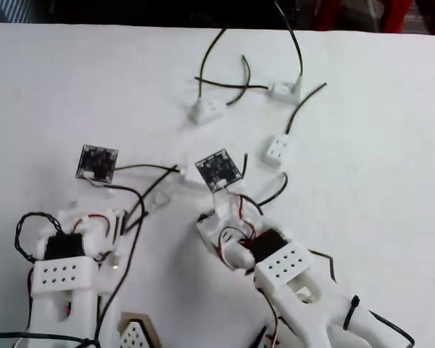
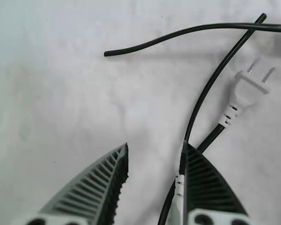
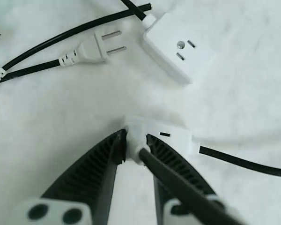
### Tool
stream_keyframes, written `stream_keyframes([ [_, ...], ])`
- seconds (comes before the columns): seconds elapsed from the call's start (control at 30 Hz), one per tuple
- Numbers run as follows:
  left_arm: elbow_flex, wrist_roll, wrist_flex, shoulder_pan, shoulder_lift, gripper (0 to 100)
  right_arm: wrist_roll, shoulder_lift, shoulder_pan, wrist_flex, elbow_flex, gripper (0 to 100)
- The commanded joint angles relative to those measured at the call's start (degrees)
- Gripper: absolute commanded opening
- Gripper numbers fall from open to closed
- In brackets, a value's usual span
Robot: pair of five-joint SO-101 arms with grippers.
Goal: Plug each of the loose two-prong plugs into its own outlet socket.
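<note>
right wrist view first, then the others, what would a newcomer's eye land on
The right gripper is clamped on a white corded plug, and just beyond it a loose plug lies beside a socket. In the high view, black cords sprawl over the far side of the white table.

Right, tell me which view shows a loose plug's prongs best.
Right wrist view: the plug lies large, both prongs clearly separate, pointing at an outlet socket. Left wrist view shows a plug smaller, both prongs visible. In the high view, prongs are too small to tell.
</note>
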Motion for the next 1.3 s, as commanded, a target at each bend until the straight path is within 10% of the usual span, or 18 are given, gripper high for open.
stream_keyframes([
  [0.0, -0.2, -0.5, -0.7, -0.4, -1.3, 18, 0.0, 0.7, 0.7, 2.8, -1.3, 1.6],
  [1.27, -0.1, -0.5, -0.5, -0.5, -1.3, 18, -0.4, 14.7, -0.7, 11.3, -9.1, 1.6],
])
